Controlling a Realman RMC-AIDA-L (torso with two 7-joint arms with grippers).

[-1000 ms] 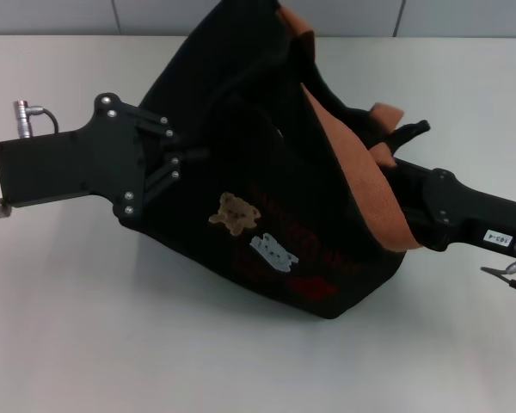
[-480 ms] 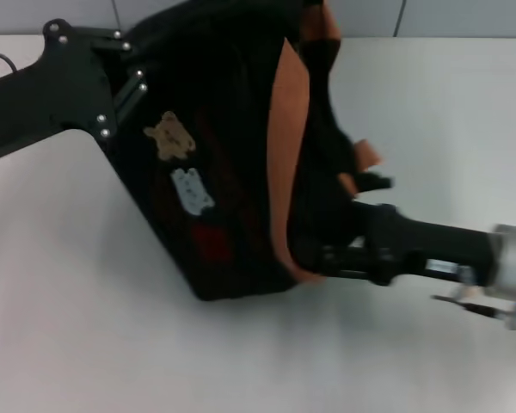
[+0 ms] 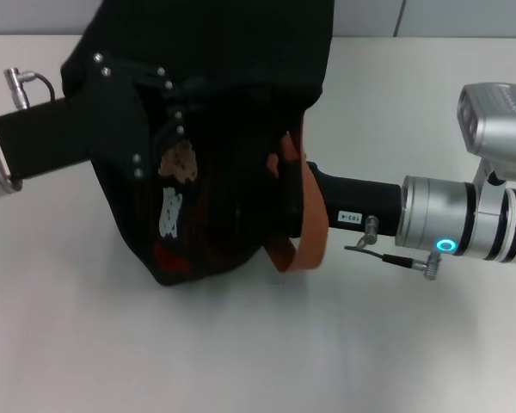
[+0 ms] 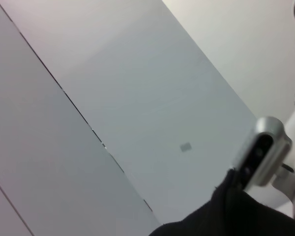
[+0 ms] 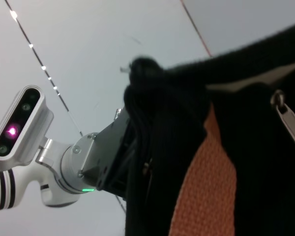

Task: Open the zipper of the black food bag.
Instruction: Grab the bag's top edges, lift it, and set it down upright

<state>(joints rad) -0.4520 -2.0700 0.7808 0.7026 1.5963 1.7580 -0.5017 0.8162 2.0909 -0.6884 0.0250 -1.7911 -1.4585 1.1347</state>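
Black food bag (image 3: pixel 232 103): it is held up off the white table (image 3: pixel 241 361), tipped over, between the two arms. The side with the tan bear patch (image 3: pixel 179 162) is turned to the head camera.

Orange-brown strap (image 3: pixel 308 225): it hangs down on the right side of the bag, over the right arm.

Left gripper (image 3: pixel 168 95): it is pressed against the left side of the bag, up near the top. Its black body is seen against the black cloth, and its fingers are nearly shut, most likely on a pinch of that cloth.

Right gripper (image 3: pixel 282 194): it is pushed into the right side of the bag, behind the strap. Its fingers are hidden by cloth, so its hold cannot be told.

Zipper (image 5: pixel 289 122): the small silver pull tab is seen only in the right wrist view, on the black cloth just beside the strap. The zip line looks shut there.

Step in hand: the bag is likely being turned so the top seam can be reached.

How to do it well: the bag should be kept steady by one gripper. The tab should be pinched by the other and pulled straight along the seam, not up. The strap should be kept off the zip line.
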